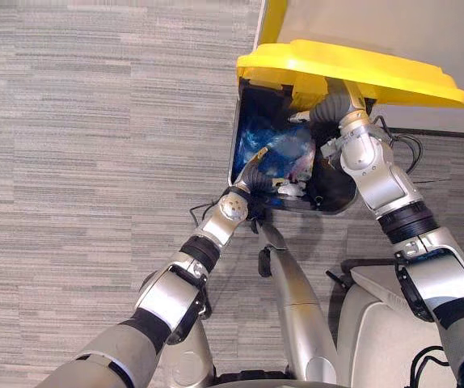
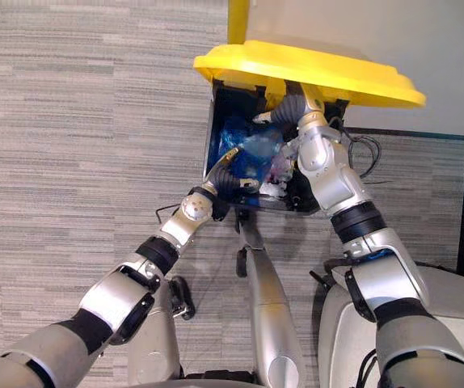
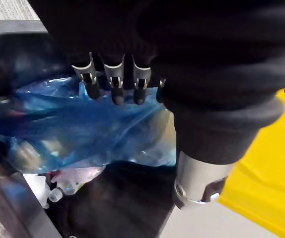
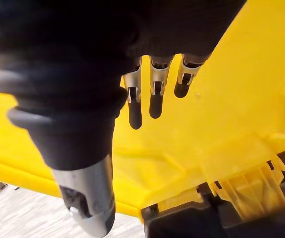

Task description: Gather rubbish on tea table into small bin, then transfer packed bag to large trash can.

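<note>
Setting: one large trash can (image 1: pixel 252 101) with a dark body stands on grey striped carpet (image 1: pixel 94 162), and its one yellow lid (image 1: pixel 361 71) is tipped up.
Left robot hand (image 1: pixel 250 176): it reaches into the can's open mouth. Its fingers (image 3: pixel 113 89) are straight and side by side, with the dark tips right at the blue plastic. They are not curled round anything, and the thumb sits apart from them.
Right robot hand (image 1: pixel 329 107): it is under the raised lid. Its fingers (image 4: pixel 155 99) are straight and lie flat against the yellow underside, pinching nothing, with the thumb held apart below.
Packed bag (image 3: pixel 83 129): one crumpled, see-through blue bag lies inside the can, just past the left robot hand's fingertips and below the right robot hand.
Bag's long axis: it lies stretched crosswise to the left robot hand's fingers, across the can's mouth. Which end is the bag's neck I cannot tell.
Other rubbish: pale and clear scraps (image 3: pixel 48 191) lie under the bag, nearer the left robot hand's wrist side. I cannot count them.
Count: two robot hands, one bag, one can, one lid.
</note>
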`<state>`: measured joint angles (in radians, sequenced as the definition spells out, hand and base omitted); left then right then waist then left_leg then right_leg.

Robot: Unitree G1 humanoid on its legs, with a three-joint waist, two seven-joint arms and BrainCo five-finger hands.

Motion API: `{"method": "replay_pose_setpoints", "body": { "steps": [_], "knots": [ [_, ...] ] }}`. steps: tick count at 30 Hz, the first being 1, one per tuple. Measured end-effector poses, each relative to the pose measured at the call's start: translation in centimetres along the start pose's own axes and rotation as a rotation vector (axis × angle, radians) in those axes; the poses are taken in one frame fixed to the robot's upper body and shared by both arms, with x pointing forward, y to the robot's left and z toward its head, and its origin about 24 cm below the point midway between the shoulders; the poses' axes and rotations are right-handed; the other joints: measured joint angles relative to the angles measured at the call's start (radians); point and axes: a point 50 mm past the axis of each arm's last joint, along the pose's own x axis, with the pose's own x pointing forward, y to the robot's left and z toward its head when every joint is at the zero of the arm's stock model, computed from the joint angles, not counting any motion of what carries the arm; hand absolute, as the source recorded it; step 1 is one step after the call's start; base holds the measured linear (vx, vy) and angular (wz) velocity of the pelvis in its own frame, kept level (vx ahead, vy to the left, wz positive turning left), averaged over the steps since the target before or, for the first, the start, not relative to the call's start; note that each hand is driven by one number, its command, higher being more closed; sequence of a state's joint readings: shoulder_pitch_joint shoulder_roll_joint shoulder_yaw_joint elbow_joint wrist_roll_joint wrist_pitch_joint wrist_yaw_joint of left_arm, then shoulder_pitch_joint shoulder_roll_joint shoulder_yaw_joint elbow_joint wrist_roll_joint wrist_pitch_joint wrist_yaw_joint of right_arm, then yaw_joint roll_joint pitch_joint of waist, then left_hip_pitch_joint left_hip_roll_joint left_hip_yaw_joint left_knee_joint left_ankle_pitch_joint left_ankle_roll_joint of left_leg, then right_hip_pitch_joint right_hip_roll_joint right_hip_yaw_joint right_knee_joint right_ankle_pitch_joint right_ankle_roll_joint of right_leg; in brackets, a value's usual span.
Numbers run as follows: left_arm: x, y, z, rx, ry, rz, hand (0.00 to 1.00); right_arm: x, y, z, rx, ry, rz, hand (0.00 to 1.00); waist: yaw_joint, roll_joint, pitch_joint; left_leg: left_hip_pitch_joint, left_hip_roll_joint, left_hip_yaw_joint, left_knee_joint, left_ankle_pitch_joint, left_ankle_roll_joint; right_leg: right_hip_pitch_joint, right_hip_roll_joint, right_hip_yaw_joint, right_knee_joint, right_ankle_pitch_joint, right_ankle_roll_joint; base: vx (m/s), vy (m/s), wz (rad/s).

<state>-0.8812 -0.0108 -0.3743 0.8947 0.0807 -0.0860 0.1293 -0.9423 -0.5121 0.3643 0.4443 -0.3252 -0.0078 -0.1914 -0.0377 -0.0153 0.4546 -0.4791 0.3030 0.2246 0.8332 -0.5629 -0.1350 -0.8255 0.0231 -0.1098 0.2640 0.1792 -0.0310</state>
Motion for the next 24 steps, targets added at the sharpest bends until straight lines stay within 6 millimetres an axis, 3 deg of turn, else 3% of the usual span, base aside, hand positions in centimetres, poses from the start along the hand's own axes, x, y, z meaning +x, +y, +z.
{"method": "replay_pose_setpoints", "body": {
  "steps": [8, 11, 13, 16, 19, 24],
  "knots": [
    [-0.2, -0.3, 0.7, 0.000, -0.044, -0.036, 0.00, -2.1, 2.2, -2.0, -0.013, 0.061, 0.087, 0.00, 0.010, 0.002, -0.001, 0.072, -0.009, -0.005, -0.070, 0.029, -0.015, 0.058, -0.007, -0.016, -0.008, -0.010, -0.013, 0.04, -0.020, 0.07],
    [-0.8, -0.4, 1.0, -0.049, -0.085, -0.034, 0.00, -3.8, 3.7, -3.4, -0.020, 0.111, 0.135, 0.00, 0.026, 0.015, -0.011, 0.112, -0.013, -0.012, -0.107, 0.045, -0.021, 0.089, -0.009, -0.027, -0.008, -0.021, -0.023, 0.07, -0.028, 0.11],
    [-1.5, -0.3, 0.1, -0.083, -0.079, -0.024, 0.00, -5.3, 4.9, -4.2, -0.001, 0.146, 0.166, 0.00, 0.035, 0.020, -0.018, 0.145, -0.025, -0.016, -0.143, 0.064, -0.024, 0.113, -0.015, -0.033, -0.008, -0.031, -0.022, 0.06, -0.029, 0.16],
    [-2.9, 0.3, -2.4, -0.135, -0.022, -0.003, 0.00, -8.2, 6.2, -5.7, 0.044, 0.217, 0.198, 0.00, 0.053, 0.021, -0.026, 0.208, -0.042, -0.024, -0.207, 0.094, -0.029, 0.161, -0.029, -0.044, -0.010, -0.046, -0.017, 0.04, -0.046, 0.20],
    [-5.4, 1.9, -6.3, -0.207, 0.069, 0.065, 0.00, -11.2, 7.6, -7.6, 0.067, 0.324, 0.239, 0.00, 0.053, 0.013, -0.071, 0.236, -0.061, -0.040, -0.267, 0.116, -0.025, 0.186, -0.042, -0.054, -0.033, -0.056, -0.002, 0.02, -0.049, 0.20],
    [-12.3, 4.5, -13.9, -0.331, 0.298, 0.246, 0.00, -16.4, 8.0, -11.2, 0.084, 0.523, 0.269, 0.00, 0.053, 0.006, -0.110, 0.310, -0.092, -0.085, -0.375, 0.135, -0.004, 0.267, -0.041, -0.071, -0.120, -0.035, 0.019, 0.04, -0.020, 0.10]
  ]
}}
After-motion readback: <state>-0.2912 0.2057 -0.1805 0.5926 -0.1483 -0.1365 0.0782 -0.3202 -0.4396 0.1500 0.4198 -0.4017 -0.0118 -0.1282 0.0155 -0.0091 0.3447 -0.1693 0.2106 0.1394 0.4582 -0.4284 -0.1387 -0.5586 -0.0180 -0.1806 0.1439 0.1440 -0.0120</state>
